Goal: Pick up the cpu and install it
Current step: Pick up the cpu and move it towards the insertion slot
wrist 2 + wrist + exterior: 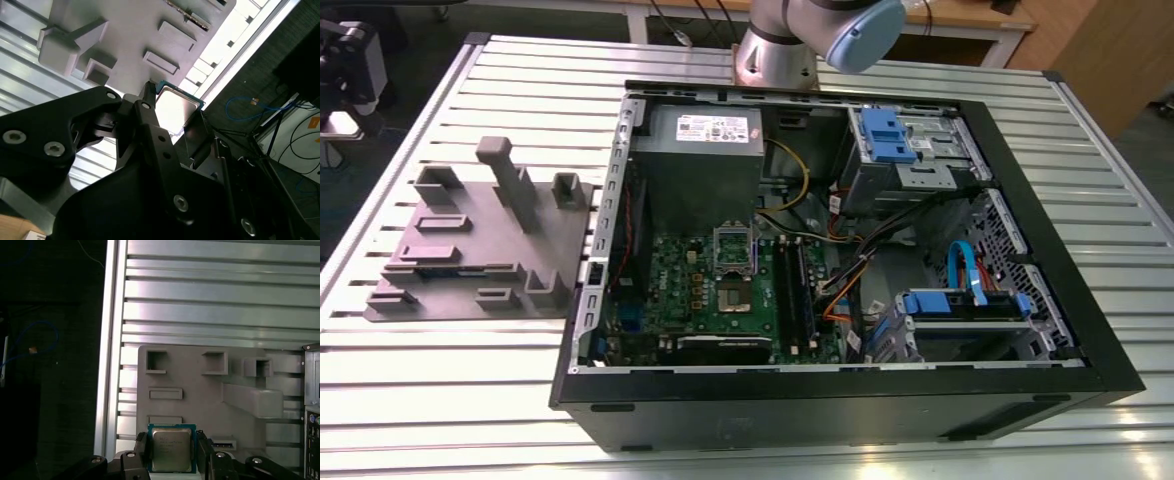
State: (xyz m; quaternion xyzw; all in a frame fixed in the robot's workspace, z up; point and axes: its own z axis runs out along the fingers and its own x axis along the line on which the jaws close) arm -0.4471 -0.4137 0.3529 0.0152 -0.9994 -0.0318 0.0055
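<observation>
The cpu (171, 450) is a flat square chip with a silver-grey metal top and a green rim. My gripper (171, 456) is shut on it, one black finger (141, 447) against each of two opposite edges. The cpu (176, 106) also shows in the second wrist view, clamped in the gripper (172, 125), and hangs in the air above the purple-grey tray (200, 395). In the exterior view the open computer case (827, 400) lies on the table, with the green motherboard (687, 300) inside and its socket (736, 285) uncovered.
The purple-grey tray (467, 260) with upright blocks lies on the slatted metal table (454, 390), at the exterior view's left of the case. Inside the case are a grey power supply (700, 135), blue drive brackets (887, 135) and loose cables (854, 270). The arm's base (781, 50) stands behind the case.
</observation>
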